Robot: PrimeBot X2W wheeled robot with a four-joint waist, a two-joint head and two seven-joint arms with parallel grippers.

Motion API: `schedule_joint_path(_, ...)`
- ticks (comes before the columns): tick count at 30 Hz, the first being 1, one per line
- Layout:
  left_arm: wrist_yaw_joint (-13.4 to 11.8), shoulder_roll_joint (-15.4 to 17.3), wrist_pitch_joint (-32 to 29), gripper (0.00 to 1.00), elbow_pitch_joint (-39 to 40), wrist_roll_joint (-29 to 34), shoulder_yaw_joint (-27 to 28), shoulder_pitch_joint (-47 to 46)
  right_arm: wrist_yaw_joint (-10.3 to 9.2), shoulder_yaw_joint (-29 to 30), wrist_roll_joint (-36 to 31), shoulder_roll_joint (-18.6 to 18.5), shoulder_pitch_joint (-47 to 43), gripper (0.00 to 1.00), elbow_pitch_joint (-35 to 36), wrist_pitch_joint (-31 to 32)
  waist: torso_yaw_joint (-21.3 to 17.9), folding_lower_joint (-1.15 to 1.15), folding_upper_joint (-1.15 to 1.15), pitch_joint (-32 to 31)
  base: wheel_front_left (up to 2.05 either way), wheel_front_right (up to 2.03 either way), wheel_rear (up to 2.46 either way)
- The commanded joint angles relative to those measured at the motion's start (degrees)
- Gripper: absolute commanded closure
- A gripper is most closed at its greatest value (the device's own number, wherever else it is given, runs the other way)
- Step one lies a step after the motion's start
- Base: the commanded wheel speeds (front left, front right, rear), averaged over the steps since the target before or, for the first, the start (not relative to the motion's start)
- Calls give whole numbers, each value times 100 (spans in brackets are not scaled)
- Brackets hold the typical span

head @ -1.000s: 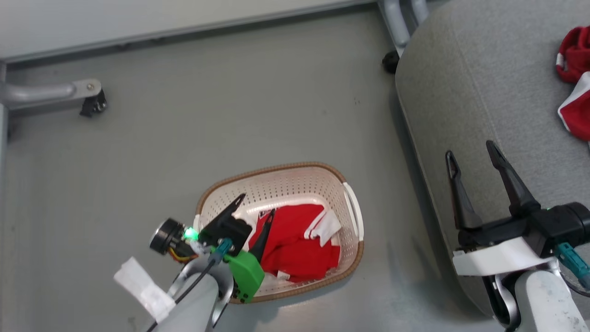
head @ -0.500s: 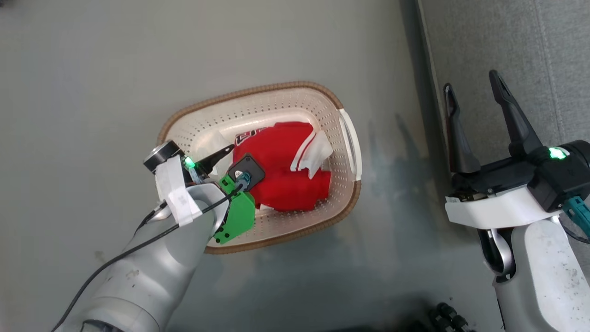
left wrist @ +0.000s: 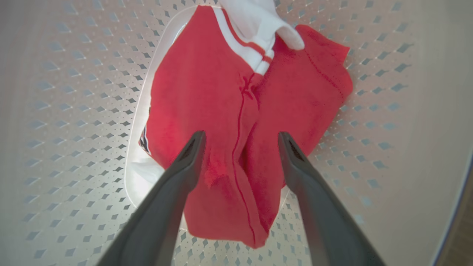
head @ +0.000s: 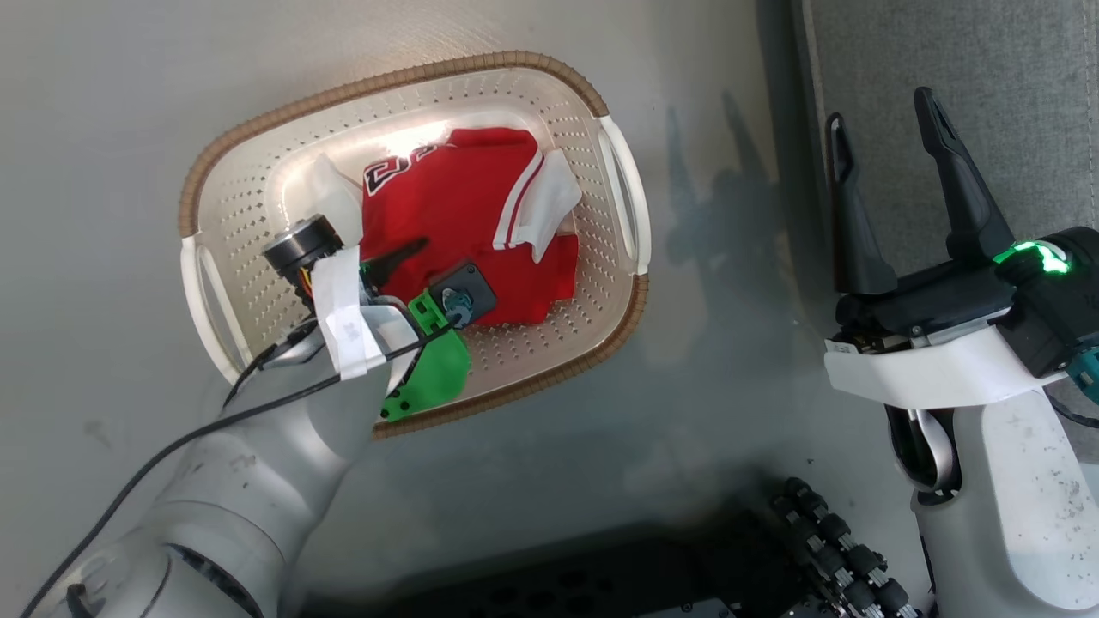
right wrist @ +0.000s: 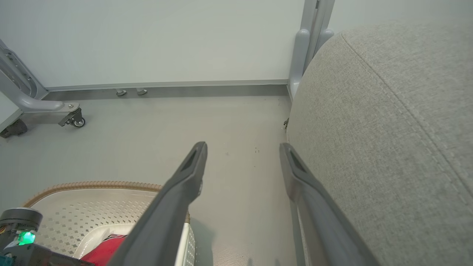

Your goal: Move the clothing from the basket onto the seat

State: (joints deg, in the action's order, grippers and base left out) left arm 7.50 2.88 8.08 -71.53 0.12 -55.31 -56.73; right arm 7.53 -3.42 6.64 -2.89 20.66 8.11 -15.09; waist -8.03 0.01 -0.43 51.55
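Left gripper [left wrist: 241, 135]: fingers spread, empty, angled down into basket [head: 403, 77] over clothing [left wrist: 207, 85]; right gripper [head: 882, 107]: spread, empty, right of basket

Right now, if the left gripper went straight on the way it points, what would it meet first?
Most likely the red clothing lying in the basket: the left gripper is open and aimed at the cloth's middle fold. How near it is, I cannot tell.

Bright, even light; glare burns inside the basket [head: 412, 136], soft shadows stretch over the grey floor [head: 713, 197], and the left wrist view blurs toward its edges.
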Motion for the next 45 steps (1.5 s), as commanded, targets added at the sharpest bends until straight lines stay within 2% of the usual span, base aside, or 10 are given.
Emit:
schedule_joint_path(1,-7,111,-41,0,-50,4,-31,-199,-8,-7,44,-2,101,0,38,-11,-132,-1,43,294,0,0,0)
schedule_joint_path(8,-386,248,-230,0,-166,197,-217,-464,-8,-61,84,-3,189,0,61,-11,-147,-1,43,538,0,0,0)
schedule_joint_path(18,-756,353,-518,0,-217,236,-347,-598,-8,-76,112,-3,233,0,71,-11,-173,-1,43,719,0,0,0)
schedule_joint_path(19,-772,350,-517,78,-219,226,-351,-600,-8,-80,110,-2,226,0,61,-11,-169,-1,43,723,0,0,0)
schedule_joint_path(20,-757,348,-530,100,-221,206,-359,-593,-8,-87,100,-3,225,0,54,-11,-166,-1,43,726,0,0,0)
schedule_joint_path(26,-843,316,-361,100,-225,133,-380,-570,-8,-90,113,-3,250,0,18,-11,-137,-1,43,654,0,0,0)
schedule_joint_path(32,-878,221,-27,100,-225,-91,-285,-351,-8,-93,126,-4,264,0,-64,-11,-71,-1,43,328,0,0,0)
schedule_joint_path(40,-1166,62,560,100,-65,-644,86,198,-8,5,32,-6,-20,0,-193,-11,175,-1,43,-634,0,0,0)
schedule_joint_path(45,-1224,16,708,100,328,-1064,351,759,-8,16,-7,-8,-365,0,-326,-11,384,-1,43,-1493,0,0,0)
